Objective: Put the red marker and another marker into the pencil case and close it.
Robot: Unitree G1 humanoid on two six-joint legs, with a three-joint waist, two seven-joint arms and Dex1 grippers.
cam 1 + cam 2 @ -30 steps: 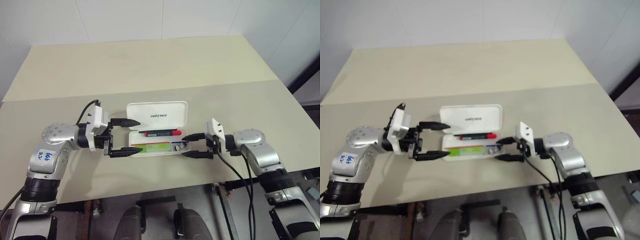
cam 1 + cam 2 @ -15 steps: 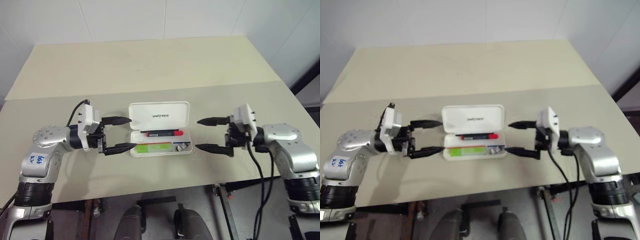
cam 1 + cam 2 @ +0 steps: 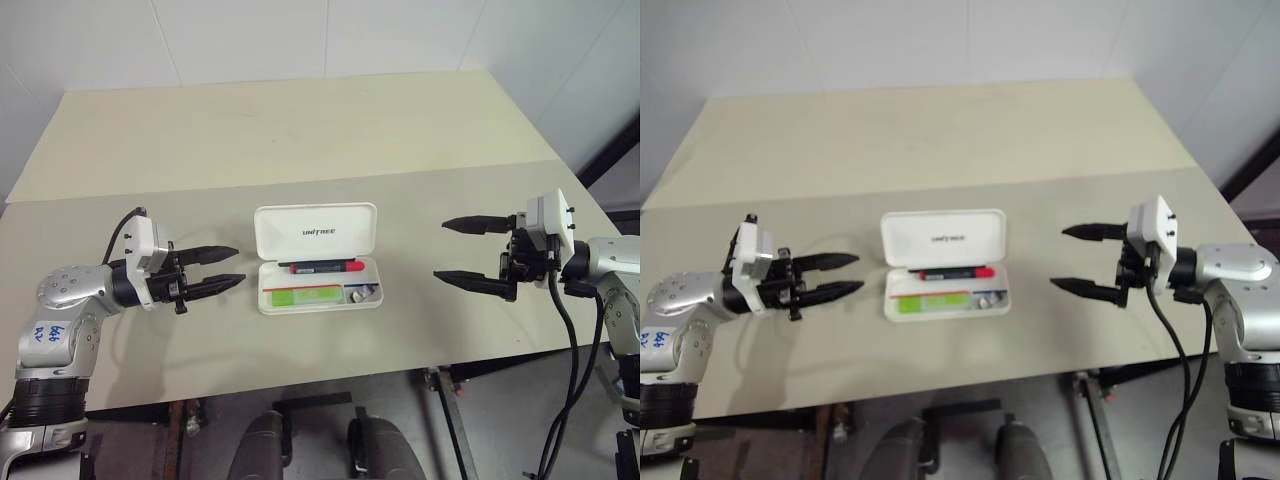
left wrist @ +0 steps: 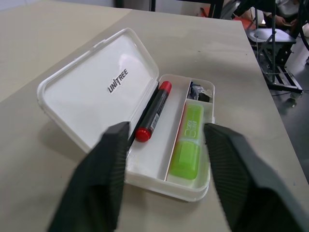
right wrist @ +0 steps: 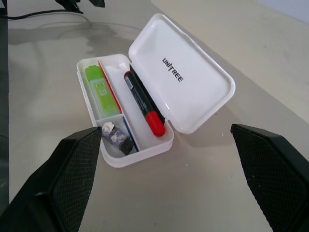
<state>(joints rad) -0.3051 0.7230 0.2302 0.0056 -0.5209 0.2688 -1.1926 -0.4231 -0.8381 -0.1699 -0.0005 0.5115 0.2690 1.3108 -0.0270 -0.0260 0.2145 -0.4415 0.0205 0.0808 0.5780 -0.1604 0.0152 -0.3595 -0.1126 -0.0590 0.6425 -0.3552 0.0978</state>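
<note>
The white hard-plastic pencil case [image 3: 318,258] lay open near the beige table's [image 3: 300,130] front edge, holding the red-capped black marker [image 3: 325,267] and lime-green highlighter [image 3: 305,296]. Left gripper [image 3: 226,268] stood narrowly apart, right gripper [image 3: 455,250] wide apart, both empty.

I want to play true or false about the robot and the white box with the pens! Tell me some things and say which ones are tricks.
1. The pencil case is shut. False: its lid stands open.
2. The red marker lies inside the case. True.
3. The green highlighter lies on the table beside the case. False: it lies in the case, in a slot next to the red marker.
4. The right gripper is open and holds nothing. True.
5. The left gripper is pinching the case's lid. False: it is off to the side, apart from the case.
</note>
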